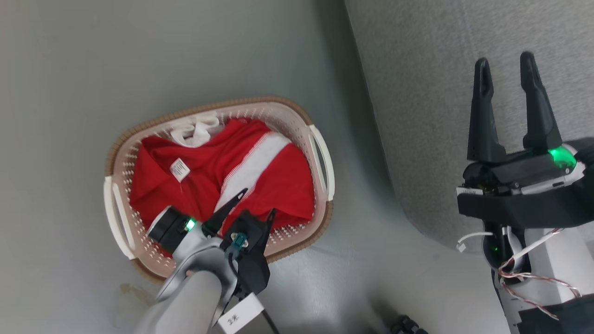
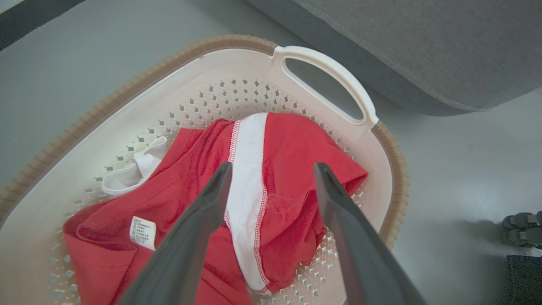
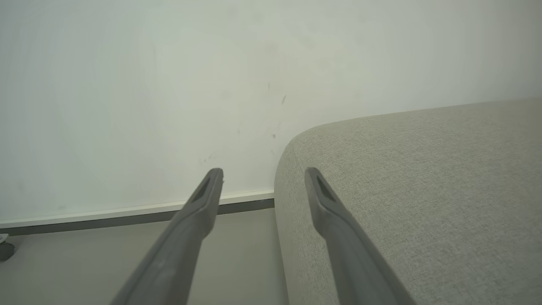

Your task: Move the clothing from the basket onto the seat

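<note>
Left claw (image 1: 259, 200) spread over red clothing (image 1: 283, 185), inside basket (image 1: 209, 109)

A smooth, pale grey-green floor (image 2: 457, 169) spreads beneath and around the left tool (image 2: 273, 167). Far to that tool's lower right sit small dark ribbed objects (image 2: 523, 228), too cut off to identify, with a dark block (image 2: 525, 279) just below them. Ahead of the right tool (image 3: 263, 171) rises a plain white wall (image 3: 127, 84) bearing a few faint dark specks (image 3: 283, 99). A white skirting board with a dark grey lower band (image 3: 127, 214) runs behind it to its left. In the head view, a faint brownish stain (image 1: 127, 290) marks the floor below and left of the left tool.
</note>
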Robot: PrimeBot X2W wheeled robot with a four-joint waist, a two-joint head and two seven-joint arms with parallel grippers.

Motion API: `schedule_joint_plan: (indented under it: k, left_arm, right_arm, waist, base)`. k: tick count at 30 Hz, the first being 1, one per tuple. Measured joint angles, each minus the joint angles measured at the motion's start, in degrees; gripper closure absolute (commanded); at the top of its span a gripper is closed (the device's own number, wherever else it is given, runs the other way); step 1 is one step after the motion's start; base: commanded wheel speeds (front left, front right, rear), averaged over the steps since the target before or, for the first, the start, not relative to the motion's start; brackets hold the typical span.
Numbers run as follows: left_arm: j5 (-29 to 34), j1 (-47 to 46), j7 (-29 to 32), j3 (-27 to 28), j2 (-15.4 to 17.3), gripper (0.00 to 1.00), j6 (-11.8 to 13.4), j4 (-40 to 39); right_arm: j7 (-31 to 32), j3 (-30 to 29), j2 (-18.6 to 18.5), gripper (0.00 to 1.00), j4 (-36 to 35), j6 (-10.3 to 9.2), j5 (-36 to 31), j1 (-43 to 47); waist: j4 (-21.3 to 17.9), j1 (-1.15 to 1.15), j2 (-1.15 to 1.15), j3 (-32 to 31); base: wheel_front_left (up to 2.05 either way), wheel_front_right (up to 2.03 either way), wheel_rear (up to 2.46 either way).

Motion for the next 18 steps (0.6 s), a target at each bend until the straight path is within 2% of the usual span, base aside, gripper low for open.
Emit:
schedule_joint_plan:
  k: [7, 18]
  left_arm:
    - [1.13, -5.06, 2.42, -2.25, -0.01, 0.00, -2.02, 3.36]
    - [3.01, -9.76, 4.70, -4.07, 0.87, 0.00, -2.97, 8.77]
  right_arm:
    - [0.00, -0.44, 0.60, 0.00, -0.45, 0.64, 0.02, -3.10]
    - [0.00, -0.22, 1.82, 0.00, 0.62, 1.71, 0.03, -6.19]
  waist:
    - [-0.86, 0.00, 0.00, 5.23]
    - [-2.61, 0.00, 0.00, 10.97]
  base:
    - [0.00, 0.00, 0.00]
    - [0.00, 0.00, 0.00]
